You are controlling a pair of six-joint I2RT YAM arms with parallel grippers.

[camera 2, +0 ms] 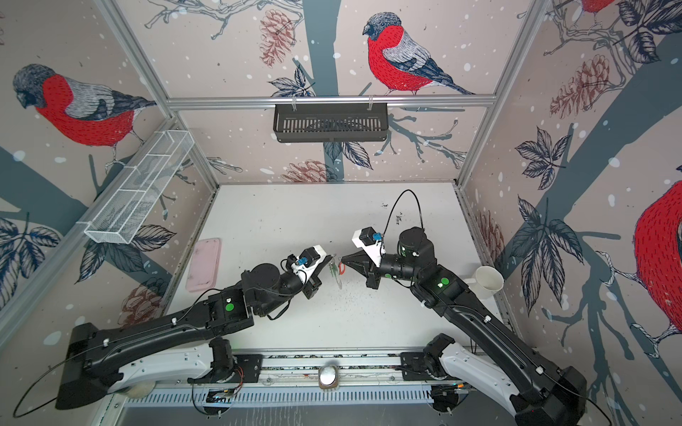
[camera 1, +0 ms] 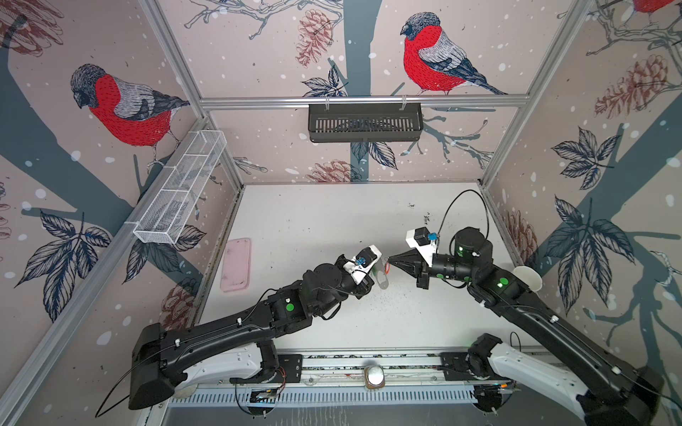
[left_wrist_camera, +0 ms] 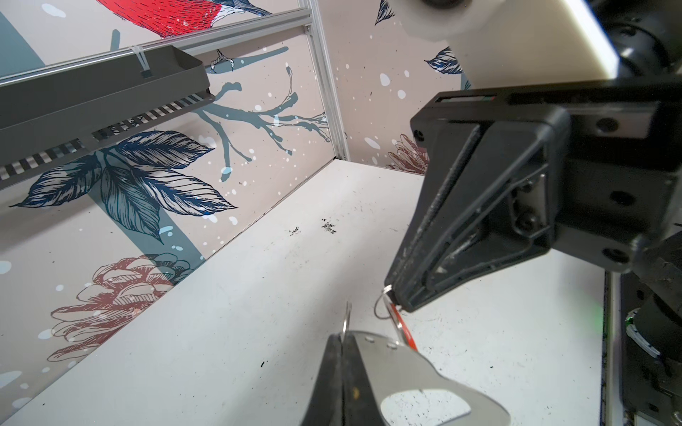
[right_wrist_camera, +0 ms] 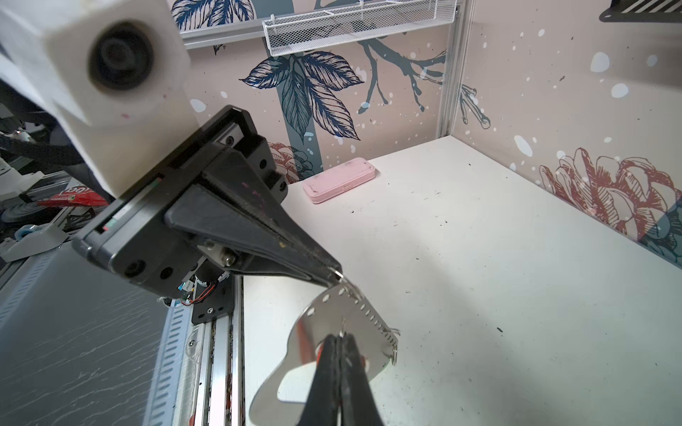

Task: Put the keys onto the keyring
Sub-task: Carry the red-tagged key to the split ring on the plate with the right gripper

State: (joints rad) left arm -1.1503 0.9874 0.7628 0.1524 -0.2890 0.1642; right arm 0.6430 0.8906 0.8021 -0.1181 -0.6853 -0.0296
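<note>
Two grippers meet tip to tip, both closed.
Left gripper (right_wrist_camera: 332, 274) pinches the keyring (right_wrist_camera: 343, 313) plate; right gripper (left_wrist_camera: 396, 300) clamps the red-tagged ring (left_wrist_camera: 402, 326) beside it.

Keyring plate (right_wrist_camera: 334, 313): polished metal, mirror-glossy. Key tag (left_wrist_camera: 400, 325): glossy red plastic. Jaws: matt black plastic, scuffed. Desk (right_wrist_camera: 479, 276): matt white, speckled, scratched. Case (right_wrist_camera: 339, 179): smooth pink plastic.

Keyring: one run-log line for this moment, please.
left tool: shut on keyring | right tool: shut on red-tagged ring | both above table
</note>
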